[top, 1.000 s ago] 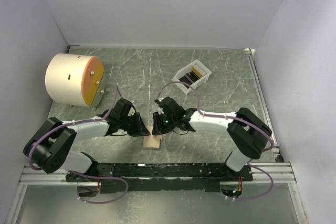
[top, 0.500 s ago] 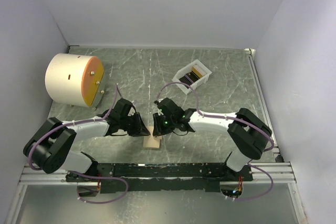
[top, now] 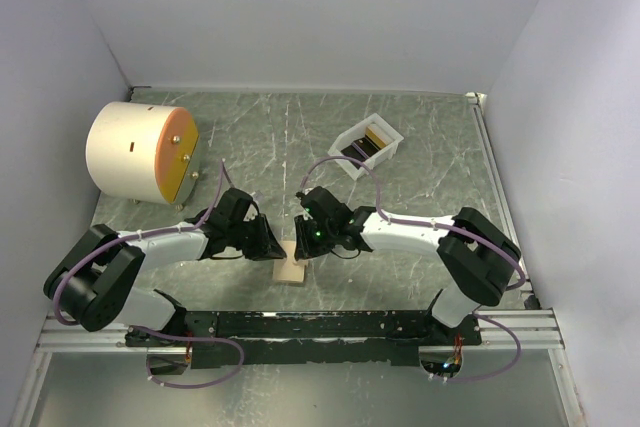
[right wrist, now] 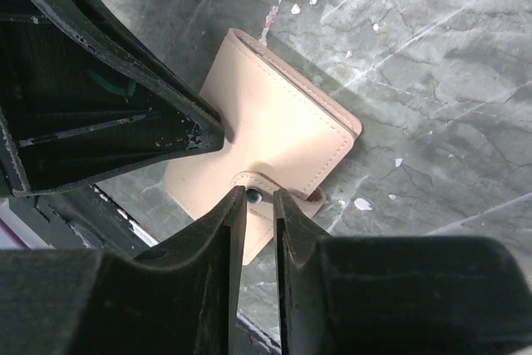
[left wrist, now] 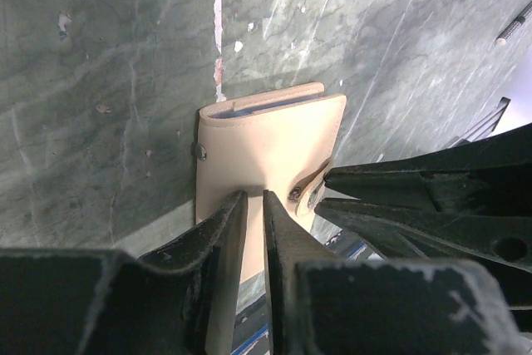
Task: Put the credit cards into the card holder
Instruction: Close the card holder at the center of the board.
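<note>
The white box stands at the back, right of centre. Dark (top: 353,153) and yellow-orange (top: 376,136) credit cards lie in it, with a thin purple edge between them. Both grippers meet over the closed tan wallet (top: 290,268) near the front edge. My left gripper (top: 276,250) is shut, its tips resting on the wallet's top face (left wrist: 266,143). My right gripper (top: 302,246) is shut to a narrow slit, its tips at the wallet's snap strap (right wrist: 262,187). No card shows at the wallet (right wrist: 274,135).
A large cream cylinder with an orange end face (top: 140,152) lies at the back left. White walls close in the table on three sides. The black rail (top: 300,325) carrying the arm bases runs along the front edge.
Almost nothing. The right arm has shifted very slightly; both grippers stay at the wallet, which has not moved.
</note>
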`<state>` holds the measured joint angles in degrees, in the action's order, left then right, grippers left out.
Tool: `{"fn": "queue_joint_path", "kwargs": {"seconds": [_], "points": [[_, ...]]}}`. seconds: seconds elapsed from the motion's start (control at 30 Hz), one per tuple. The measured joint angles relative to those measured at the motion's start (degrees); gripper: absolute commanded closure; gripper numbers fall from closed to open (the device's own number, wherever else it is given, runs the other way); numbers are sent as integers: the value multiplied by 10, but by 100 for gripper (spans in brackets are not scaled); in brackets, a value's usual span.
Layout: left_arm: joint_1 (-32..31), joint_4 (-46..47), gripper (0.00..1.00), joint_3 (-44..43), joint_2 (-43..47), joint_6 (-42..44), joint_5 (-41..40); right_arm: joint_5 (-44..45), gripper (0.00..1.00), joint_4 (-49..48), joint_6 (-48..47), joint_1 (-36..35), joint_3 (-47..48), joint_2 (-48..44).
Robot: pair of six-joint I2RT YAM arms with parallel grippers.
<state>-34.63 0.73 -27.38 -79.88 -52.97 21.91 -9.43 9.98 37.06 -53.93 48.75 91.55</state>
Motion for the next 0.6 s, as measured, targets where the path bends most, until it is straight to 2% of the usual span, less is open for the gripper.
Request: {"fn": "queue_joint_path", "kwargs": {"seconds": [0.6], "points": [[-1,0,72,0,1,0,-1,-15,85,-16,13,-2,-3,3]]}}
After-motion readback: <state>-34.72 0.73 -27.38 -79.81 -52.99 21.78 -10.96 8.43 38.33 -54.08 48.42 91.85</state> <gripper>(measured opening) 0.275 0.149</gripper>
